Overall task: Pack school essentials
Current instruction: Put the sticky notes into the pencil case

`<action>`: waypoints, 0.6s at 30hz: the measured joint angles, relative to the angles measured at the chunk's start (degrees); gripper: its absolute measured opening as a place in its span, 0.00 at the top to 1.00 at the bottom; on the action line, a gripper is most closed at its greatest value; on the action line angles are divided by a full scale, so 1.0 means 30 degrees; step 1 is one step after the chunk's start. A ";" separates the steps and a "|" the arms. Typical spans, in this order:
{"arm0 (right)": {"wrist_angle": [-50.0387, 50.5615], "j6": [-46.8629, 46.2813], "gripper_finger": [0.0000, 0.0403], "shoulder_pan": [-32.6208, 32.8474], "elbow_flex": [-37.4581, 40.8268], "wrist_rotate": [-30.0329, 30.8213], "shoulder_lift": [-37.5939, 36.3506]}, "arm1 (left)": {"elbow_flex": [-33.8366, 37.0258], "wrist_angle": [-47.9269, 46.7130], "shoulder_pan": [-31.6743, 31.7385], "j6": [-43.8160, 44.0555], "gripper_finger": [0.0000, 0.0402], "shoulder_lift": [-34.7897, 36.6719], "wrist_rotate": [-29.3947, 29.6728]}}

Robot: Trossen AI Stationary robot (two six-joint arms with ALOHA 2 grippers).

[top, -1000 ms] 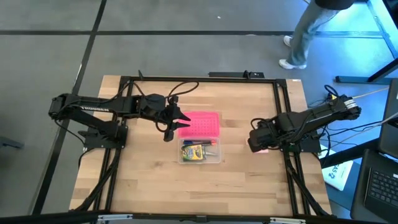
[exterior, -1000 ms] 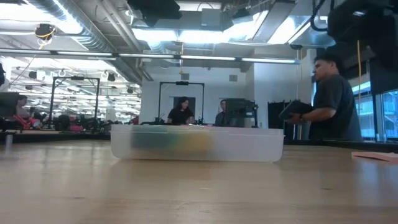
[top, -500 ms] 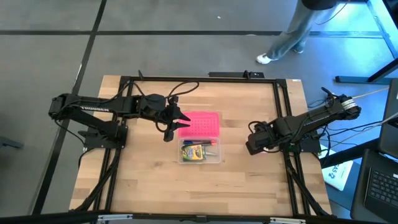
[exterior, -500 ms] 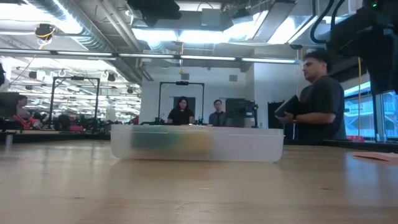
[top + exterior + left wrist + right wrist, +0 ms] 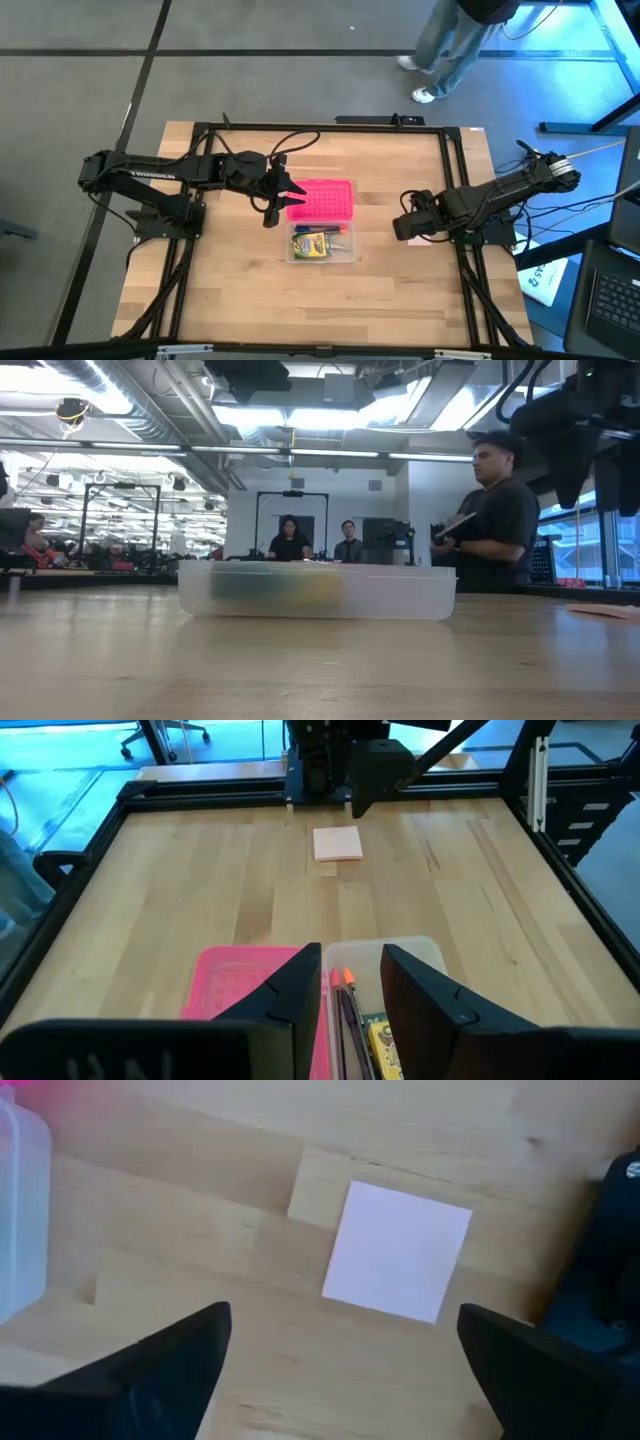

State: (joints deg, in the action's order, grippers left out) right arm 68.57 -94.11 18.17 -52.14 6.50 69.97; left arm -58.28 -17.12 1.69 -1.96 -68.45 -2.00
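The clear plastic box [image 5: 322,243] stands mid-table and holds the yellow-green crayon box [image 5: 313,243] and several pencils [image 5: 345,1005]. Behind the box lies the pink dotted lid [image 5: 322,200]. My left gripper [image 5: 283,203] hovers over the lid's left edge and the box's far-left corner. In the left wrist view its fingers [image 5: 350,982] stand a little apart with nothing between them. The pale pink square pad [image 5: 398,1252] lies flat on the table at the right. My right gripper [image 5: 360,1380] stands wide open above the pad.
A black frame [image 5: 320,125] runs along the table's edges. In the low view the clear box [image 5: 317,591] stands ahead, with the pad's edge [image 5: 600,611] at the right. A person [image 5: 450,40] walks on the floor beyond the far edge.
My right gripper has opened and moved a little toward the table's left, and the pink pad lies on the table below it. The person beyond the far edge has walked toward the left.
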 joint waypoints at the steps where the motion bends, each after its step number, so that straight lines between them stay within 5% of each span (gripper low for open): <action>1: 0.0080 0.0000 0.03 0.0001 0.0000 0.0079 0.0000 | 0.0000 0.0000 0.0000 0.0000 0.75 -0.0006 -0.0001; 18: 0.0946 -0.1033 0.02 -0.0511 0.0000 0.0489 0.2859 | 0.0000 0.0002 0.0000 0.0000 0.75 -0.0006 -0.0001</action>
State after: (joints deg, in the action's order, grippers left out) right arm 71.41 -97.20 16.64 -52.14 7.97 78.55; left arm -58.28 -17.12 1.69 -1.96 -68.47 -2.00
